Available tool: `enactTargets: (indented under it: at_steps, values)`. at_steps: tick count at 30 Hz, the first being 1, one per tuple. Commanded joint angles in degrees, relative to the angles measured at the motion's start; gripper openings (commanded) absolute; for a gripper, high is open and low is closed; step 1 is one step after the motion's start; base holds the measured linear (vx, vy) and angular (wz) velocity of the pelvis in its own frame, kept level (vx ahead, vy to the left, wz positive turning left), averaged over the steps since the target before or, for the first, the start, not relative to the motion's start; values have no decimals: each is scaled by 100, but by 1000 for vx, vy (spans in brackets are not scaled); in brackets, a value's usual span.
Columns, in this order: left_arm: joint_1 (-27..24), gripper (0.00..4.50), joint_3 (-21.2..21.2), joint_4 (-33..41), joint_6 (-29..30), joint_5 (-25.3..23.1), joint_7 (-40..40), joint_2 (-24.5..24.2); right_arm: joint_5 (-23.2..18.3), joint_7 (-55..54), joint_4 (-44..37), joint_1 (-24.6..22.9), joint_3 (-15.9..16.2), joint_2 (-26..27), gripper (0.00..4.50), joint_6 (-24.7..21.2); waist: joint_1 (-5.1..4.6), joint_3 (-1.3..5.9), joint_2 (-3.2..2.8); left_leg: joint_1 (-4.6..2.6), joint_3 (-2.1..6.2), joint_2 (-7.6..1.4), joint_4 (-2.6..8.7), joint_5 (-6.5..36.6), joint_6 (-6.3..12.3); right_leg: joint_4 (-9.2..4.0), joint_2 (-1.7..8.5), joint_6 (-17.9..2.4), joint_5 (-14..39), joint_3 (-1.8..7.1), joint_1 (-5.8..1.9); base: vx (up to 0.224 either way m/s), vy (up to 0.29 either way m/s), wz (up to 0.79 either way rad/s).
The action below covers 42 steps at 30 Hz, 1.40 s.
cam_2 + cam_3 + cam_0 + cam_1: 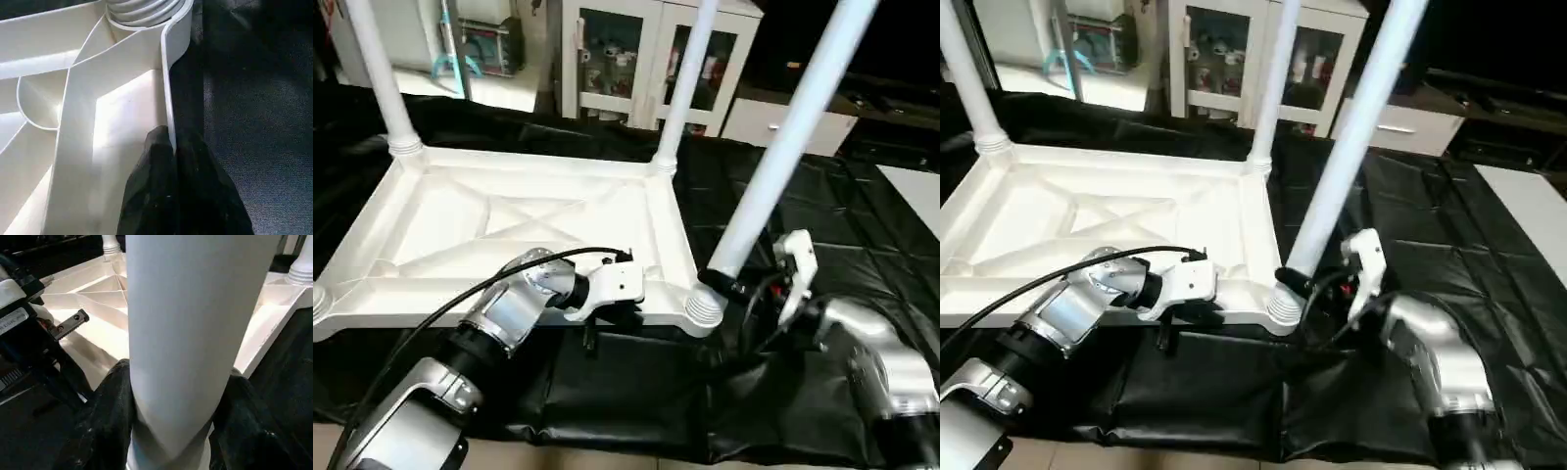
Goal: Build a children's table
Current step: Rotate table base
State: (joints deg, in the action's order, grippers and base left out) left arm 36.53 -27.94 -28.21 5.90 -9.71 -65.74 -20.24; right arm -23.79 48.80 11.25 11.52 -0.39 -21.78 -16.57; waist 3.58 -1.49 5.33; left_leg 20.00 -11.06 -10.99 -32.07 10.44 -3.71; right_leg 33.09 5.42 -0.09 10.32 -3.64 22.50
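Observation:
The white tabletop lies upside down on the black cloth, its X-ribs facing up. Two legs stand upright in its far corner sockets, one on the left and one on the right. A third leg leans to the right, its ribbed end sitting in the near right socket. My right gripper is shut on this leg just above the ribbed end, one finger on each side. My left gripper is shut on the tabletop's near rim, close to that same corner.
A white cabinet with glass doors stands behind the table. Black cloth covers the work surface, and a white board lies at its right edge. The cloth's front edge is near my forearms.

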Motion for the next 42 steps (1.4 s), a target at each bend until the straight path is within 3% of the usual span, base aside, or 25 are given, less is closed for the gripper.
enactTargets:
  at_steps: [1, 12, 14, 18, 19, 22, 23, 24, 25, 26, 28, 29, 30, 31, 32, 33, 34, 35, 36, 37, 38, 39, 40, 41, 42]
  values:
    - [-29, 0, 62, 58, -82, 25, 61, -32, 604, -289, 535, -430, 207, -62, 184, -274, -1, 150, -77, -57, 137, -268, 439, 2282, -95, -474, 313, -697, 2121, 233, -83, 0, 0, 0]
    - [-29, 0, 86, 22, -95, 24, 99, -16, 770, -594, 850, -478, 358, 275, 184, 448, -60, 111, -73, -60, 193, -268, 472, 2736, -165, -567, 338, -448, 2949, 216, -26, 0, 0, 0]
    - [-41, 0, 91, 34, -85, 26, 114, -16, 884, -553, 1263, -446, 421, 291, 184, 643, -84, 108, -56, -56, 201, -268, 474, 2822, -165, -585, 337, -412, 3078, 209, -19, 0, 0, 0]
    - [-49, 0, 95, 49, -74, 29, 124, -19, 1229, -579, 1970, -336, 648, 177, 184, 764, -139, 69, -91, -75, 228, -258, 479, 3084, -199, -638, 332, -352, 3406, 190, 26, 0, 0, 0]
    - [-48, 0, 95, 48, -73, 29, 126, -19, 1267, -586, 2051, -322, 667, 168, 184, 802, -173, 59, -99, -123, 258, -253, 472, 3367, -235, -680, 338, -272, 3691, 150, 56, 0, 0, 0]
    - [-43, 0, 97, 42, -76, 32, 132, -26, 1275, -595, 2985, -83, 500, 247, 184, 1361, -297, 37, -135, -124, 367, -258, 517, 3869, -303, -754, 322, -173, 3856, 22, -5, 0, 0, 0]
    - [-46, 0, 97, 47, -77, 35, 133, -31, 1226, -592, 3333, 32, 405, 270, 184, 1555, -396, 21, -222, -144, 463, -289, 593, 4427, -406, -793, 300, -212, 3647, -125, -82, 0, 0, 0]
    - [-56, 0, 94, 61, -79, 39, 133, -42, 1203, -620, 3873, 194, 308, 270, 184, 1883, -432, 19, -262, -180, 488, -311, 631, 4691, -468, -788, 277, -260, 3422, -183, -95, -36, 54, -10]
    - [-59, 0, 93, 63, -81, 40, 134, -45, 1204, -640, 4102, 255, 277, 266, 184, 2034, -527, 17, -288, -131, 550, -337, 730, 5114, -561, -703, 218, -353, 2885, -268, -195, 0, 0, 0]
    - [-62, 0, 92, 64, -83, 40, 135, -46, 1193, -652, 4262, 301, 277, 259, 184, 2145, -527, -29, -352, -82, 515, -380, 905, 5576, -632, -549, 112, -484, 2305, -346, -271, 0, 0, 0]
    - [-64, 0, 91, 65, -89, 36, 134, -55, 1099, -617, 4472, 351, 190, 280, 184, 2309, -496, -20, -327, 26, 429, -424, 1077, 5778, -624, -225, 42, -554, 1781, -351, -423, -67, 14, 8]
    - [-57, 0, 89, 52, -100, 32, 132, -61, 967, -577, 4752, 419, 50, 290, 184, 2462, -352, -38, -280, 69, 203, -401, 1223, 5739, -583, 4, -10, -561, 1870, -275, -407, -61, -4, 12]
    - [-43, 0, 86, 28, -115, 24, 131, -68, 865, -558, 5092, 503, -61, 272, 184, 2598, -322, -37, -253, 2, 150, -375, 1173, 5615, -543, -76, -1, -523, 2325, -233, -334, -4, -59, 21]
    - [-33, 0, 84, 10, -126, 20, 131, -68, 857, -563, 5256, 536, -75, 242, 184, 2652, -360, -62, -108, -509, 43, -144, 609, 5015, -441, -834, 100, -286, 4008, -337, 209, 57, -72, 10]
    - [-25, 0, 83, -2, -133, 18, 132, -67, 865, -557, 5420, 558, -82, 196, 184, 2699, -456, -66, -72, -796, 188, 22, -153, 3834, -239, -1360, 552, 120, 5473, -471, 348, 57, -72, 10]
    - [-17, 0, 84, -11, -142, 14, 128, -66, 874, -537, 5590, 584, -84, 146, 184, 2751, -449, -58, -114, -657, 254, -11, -168, 3277, -160, -1374, 715, 214, 5671, -472, 152, 57, 17, -24]
    - [-10, 0, 83, -19, -149, 9, 127, -66, 889, -524, 5733, 604, -86, 88, 184, 2786, -471, -43, -344, -384, 406, -243, 186, 3385, -234, -1156, 641, 269, 4845, -829, -346, 114, 78, -38]
    - [9, 0, 78, -44, -166, 8, 126, -69, 907, -506, 5963, 652, -84, -20, 184, 2834, -313, -53, -564, 371, 488, -493, 959, 4999, -499, 250, 268, -123, 2425, -644, -1067, 114, 78, -38]
    - [9, 0, 78, -44, -166, 8, 126, -69, 907, -506, 5963, 652, -84, -20, 184, 2834, -129, -154, -527, 525, 283, -407, 1112, 5700, -630, 499, 47, -268, 1266, -622, -988, 110, 53, 4]
    - [15, 0, 74, -52, -172, 7, 127, -73, 890, -488, 6025, 676, -101, -54, 184, 2819, -88, -122, -415, 223, 46, -355, 1242, 6020, -634, 600, -142, -348, 838, -559, -681, 39, -71, 19]
    - [23, 0, 70, -63, -181, 7, 128, -77, 863, -466, 6098, 710, -127, -97, 184, 2792, -16, 115, -24, -219, 268, -292, 674, 4497, -721, 23, 390, -121, 3258, 0, -416, 39, -71, 19]
    - [28, 0, 65, -70, -185, 4, 134, -80, 844, -459, 6167, 748, -148, -129, 184, 2788, 10, 163, 178, -450, 237, -192, 180, 3213, -558, -379, 559, 4, 4420, 67, -98, 80, -157, -12]
    - [28, 0, 65, -70, -186, 4, 134, -80, 842, -458, 6173, 751, -150, -131, 184, 2788, 23, 69, 48, -375, 331, -155, -249, 2135, -200, -790, 1062, -194, 5422, 285, -38, 72, -70, -38]
    - [36, 0, 56, -83, -201, -4, 138, -83, 802, -447, 6277, 821, -196, -169, 184, 2783, 141, 97, -147, 160, 478, -312, 186, 512, -131, -602, 845, -515, 4435, 173, -533, 72, -70, -38]
    - [40, 0, 50, -90, -212, -10, 140, -83, 782, -431, 6318, 852, -217, -183, 184, 2792, 116, 92, -190, 126, 458, -329, 368, 697, -232, -486, 606, -610, 3640, 69, -465, 13, 11, -41]
